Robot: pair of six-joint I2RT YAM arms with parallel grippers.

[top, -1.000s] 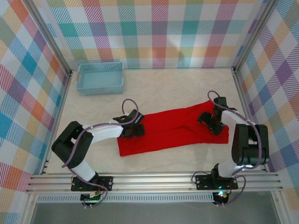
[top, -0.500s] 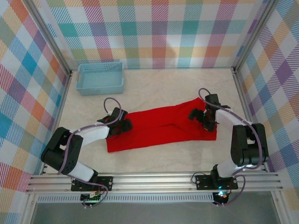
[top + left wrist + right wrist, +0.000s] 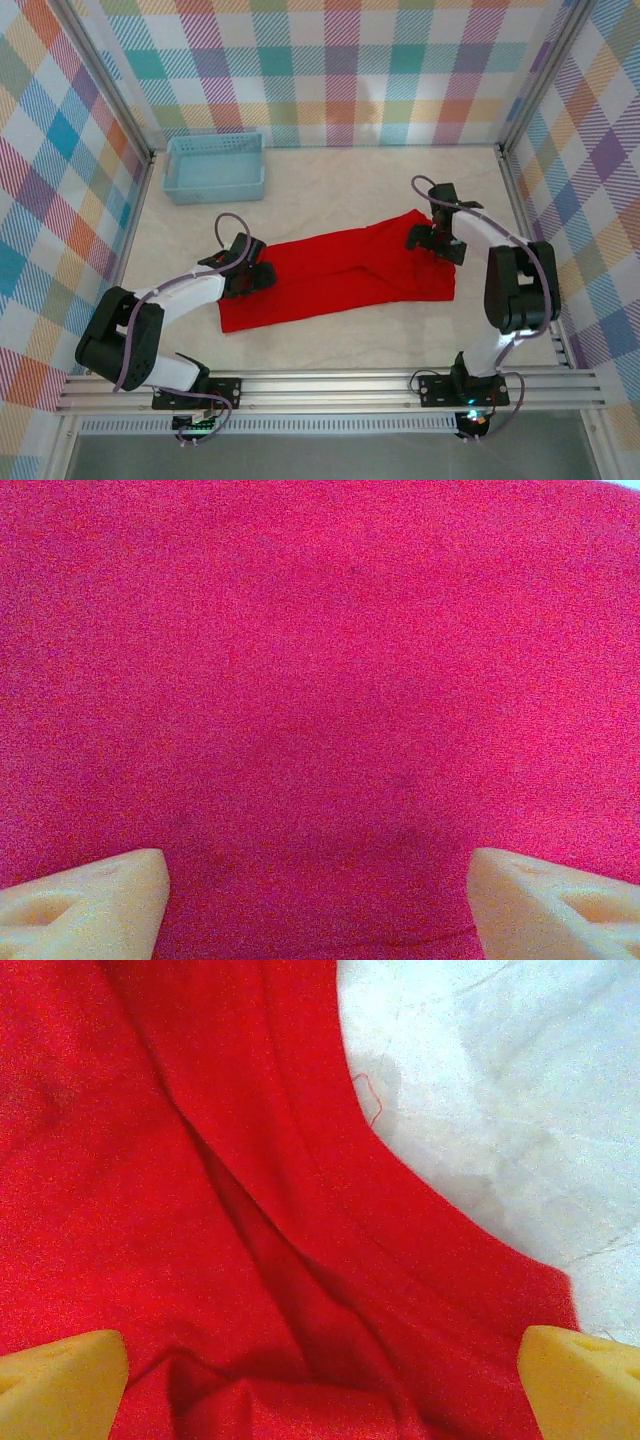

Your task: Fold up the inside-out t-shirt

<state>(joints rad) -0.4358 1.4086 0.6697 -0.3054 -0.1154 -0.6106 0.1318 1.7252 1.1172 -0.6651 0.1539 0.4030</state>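
Left hand (image 3: 256, 275) and right hand (image 3: 432, 240) both spread, holding nothing, low over opposite ends of the plain red cloth t-shirt (image 3: 340, 272) lying as a long band mid-desk (image 3: 340, 190); I'd pinch matching edges, all layers, then lift together.

Pale table (image 3: 340, 190) — red t-shirt (image 3: 330, 275) spread mid-surface, light-blue basket (image 3: 215, 168) at far-left corner.
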